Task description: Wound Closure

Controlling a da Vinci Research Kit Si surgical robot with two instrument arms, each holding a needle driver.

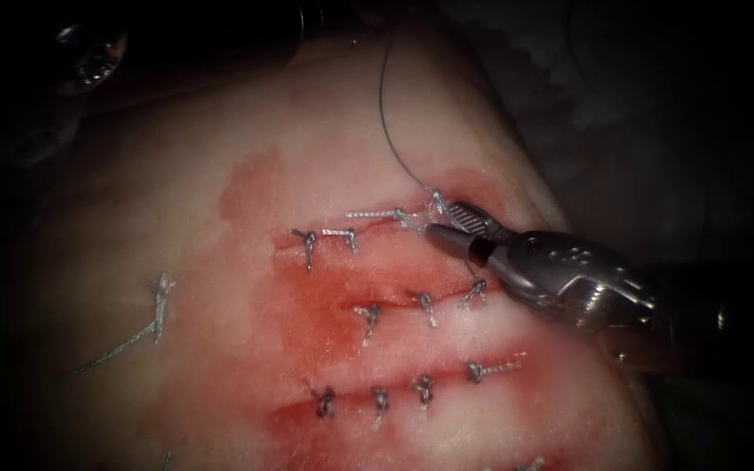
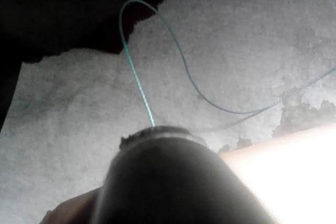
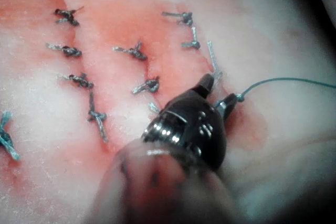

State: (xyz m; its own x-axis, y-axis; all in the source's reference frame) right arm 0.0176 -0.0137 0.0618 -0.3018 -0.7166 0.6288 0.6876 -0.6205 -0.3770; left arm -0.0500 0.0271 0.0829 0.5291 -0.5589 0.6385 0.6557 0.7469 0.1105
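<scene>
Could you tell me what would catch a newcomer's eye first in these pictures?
The right claw stands open at the top cut's right end, astride a knot from which thread arcs up and away. Rows of knotted stitches cross the tissue, stained with red fluid.

Right tool (image 1: pixel 443 221) enters from the right edge of the endoscope view and sits on the tissue (image 1: pixel 220 288), jaws parted at the right end of the upper cut (image 1: pixel 342 234), astride the knot (image 1: pixel 436 199) there. Thread (image 1: pixel 383 105) runs from that knot up and away over the far tissue edge. Stitch knots (image 1: pixel 375 399) sit in rows along cuts below and left of the tool; one stray stitch (image 1: pixel 161 301) lies well apart at far left.
</scene>
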